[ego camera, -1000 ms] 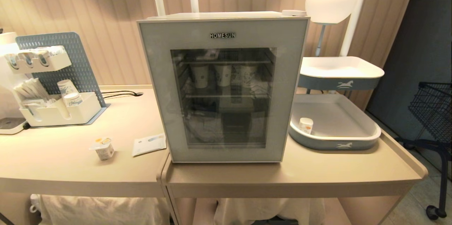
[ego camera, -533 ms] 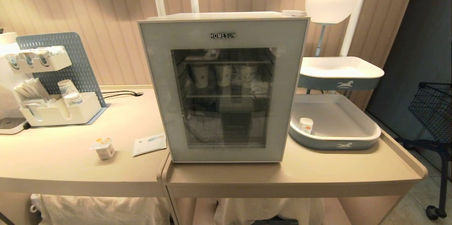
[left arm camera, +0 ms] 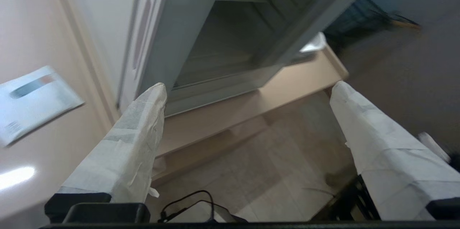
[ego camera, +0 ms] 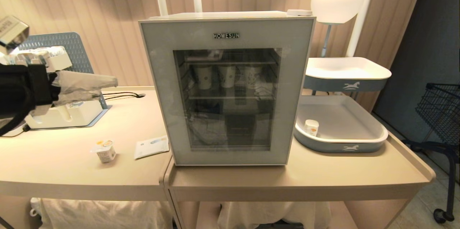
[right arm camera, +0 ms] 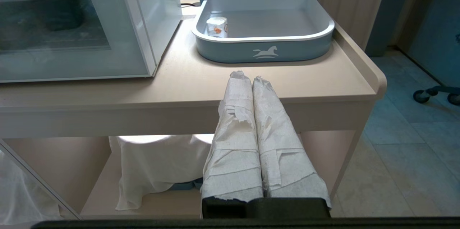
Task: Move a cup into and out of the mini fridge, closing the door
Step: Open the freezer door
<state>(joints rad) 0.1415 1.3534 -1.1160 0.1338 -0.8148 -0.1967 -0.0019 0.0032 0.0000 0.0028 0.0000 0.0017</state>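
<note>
The left end effector (ego camera: 107,87), its two fingers wrapped in pale paper tape, reaches in from the left edge of the head view above the beige bench (ego camera: 64,164), pointing toward the fridge with its fingers spread wide and nothing between them. A second ago it was not in the head view at all. Behind it stands a white organiser tray on a blue pegboard stand (ego camera: 77,114).

The cup (ego camera: 104,151), a small white tapered pot with a yellow-orange foil lid, stands upright on the bench below the left end effector and nearer the front edge, well apart from it; its long axis is vertical and the lid faces up. It stands where it stood a second ago. Just beside it, toward the fridge, lies a flat white paper sachet (ego camera: 151,147).

Ahead of the fingertips stands the mini fridge (ego camera: 226,15), a white box with a pale grey front. Its door (ego camera: 158,78), grey-framed with a dark glass window, is shut and faces the robot. In the left wrist view the door's lower corner (left arm camera: 201,88) lies near one fingertip, apart from it. Behind the glass, three tall white paper cups (ego camera: 227,75) stand on a wire shelf.

Further right, a blue-grey tray with a white rim (ego camera: 341,146) sits on the bench, holding a plain white pot with an orange spot (ego camera: 311,127).

The right end effector (right arm camera: 248,76) hangs below the bench's front edge near that tray, its taped fingers pressed together and empty.
</note>
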